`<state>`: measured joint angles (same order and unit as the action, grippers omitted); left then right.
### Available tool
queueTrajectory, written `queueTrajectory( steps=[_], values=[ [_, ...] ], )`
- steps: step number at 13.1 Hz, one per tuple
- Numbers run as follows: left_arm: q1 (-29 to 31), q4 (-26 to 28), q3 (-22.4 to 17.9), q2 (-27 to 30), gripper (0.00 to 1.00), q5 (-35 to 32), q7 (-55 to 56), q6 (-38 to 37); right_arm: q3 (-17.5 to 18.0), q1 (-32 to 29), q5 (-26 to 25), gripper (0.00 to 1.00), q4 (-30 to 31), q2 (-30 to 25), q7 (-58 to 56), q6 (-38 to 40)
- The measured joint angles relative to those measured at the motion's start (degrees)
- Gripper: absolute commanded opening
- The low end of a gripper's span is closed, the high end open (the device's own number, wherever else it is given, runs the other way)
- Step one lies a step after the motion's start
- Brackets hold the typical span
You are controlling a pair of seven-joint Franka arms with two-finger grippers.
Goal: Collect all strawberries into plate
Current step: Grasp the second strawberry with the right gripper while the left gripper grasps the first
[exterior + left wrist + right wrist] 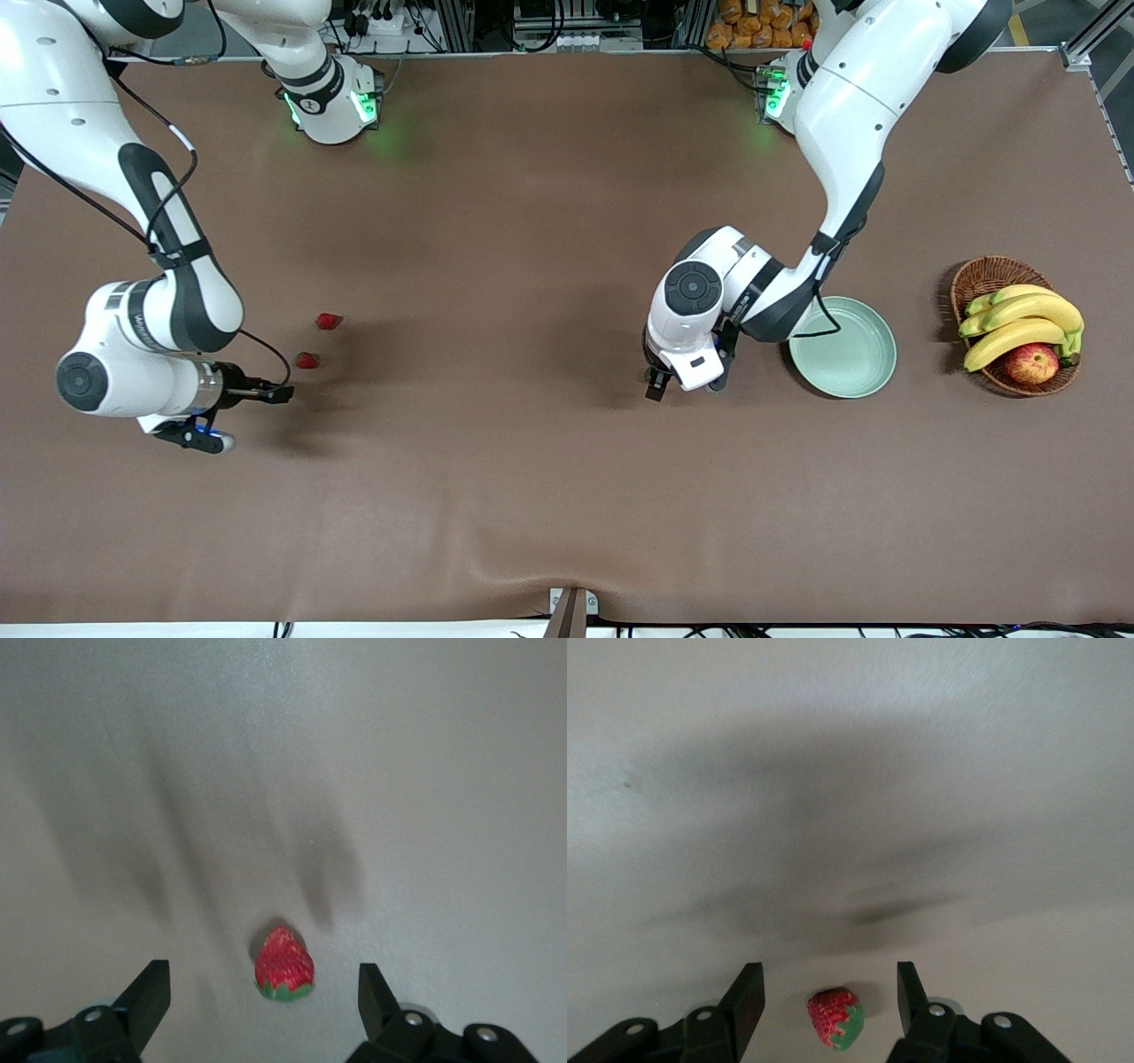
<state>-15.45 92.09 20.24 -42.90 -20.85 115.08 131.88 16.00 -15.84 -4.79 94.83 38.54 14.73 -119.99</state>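
The brown surface (532, 266) carries a plate (850, 359) toward the left arm's end, pale green and holding nothing, with a wicker basket (983, 270) beside it, closer still to that end. The basket holds bananas (1028, 310) and an apple (1032, 363). Two strawberries lie well apart from the plate, toward the right arm's end: the far berry (329, 321) and, just beside it and closer to the front camera, the near berry (306, 361). The right claw (282, 391) is low over the surface just beside the near berry, its tips pointing toward the middle of the surface. In the right wrist view its black fingers (744, 1005) stand spread, and a wrist-view berry (835, 1019) lies on the surface between them with a gap on each side, touched by neither. Whether that one is the near berry cannot be told for sure. The left claw (687, 387) points down at the surface just beside the plate, on the side toward the right arm's end. The front view hides what lies under it, but the left wrist view shows a third berry (284, 964), green top toward the camera, resting on the surface between fingertips (151, 988) set wide apart, clear of both. No strawberry is on the plate.
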Motion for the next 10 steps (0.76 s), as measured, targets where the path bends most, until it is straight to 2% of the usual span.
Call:
queueTrajectory(
  steps=[5,7,8,9,10],
  values=[
    [-0.71,-0.07,-0.07,-1.66,0.85,-2.31,2.18,0.41,0.11,0.06,0.0,0.61,3.99,0.75,0.0,-0.88],
    [-0.91,-0.09,-0.1,-2.07,0.65,-2.4,2.19,1.32,0.15,0.06,0.0,0.54,4.64,0.75,0.0,-0.86],
    [-0.91,-0.11,-0.13,-2.23,0.59,-2.41,2.19,1.54,0.18,0.07,0.0,0.51,4.77,0.75,0.01,-0.86],
    [-0.91,-0.11,-0.22,-2.4,0.54,-2.41,2.26,1.68,0.23,0.09,0.0,0.44,4.83,0.74,0.01,-0.86],
    [-0.91,-0.11,-0.34,-2.56,0.45,-2.41,2.44,1.78,0.3,0.11,0.0,0.3,4.89,0.74,0.01,-0.84]
  ],
)
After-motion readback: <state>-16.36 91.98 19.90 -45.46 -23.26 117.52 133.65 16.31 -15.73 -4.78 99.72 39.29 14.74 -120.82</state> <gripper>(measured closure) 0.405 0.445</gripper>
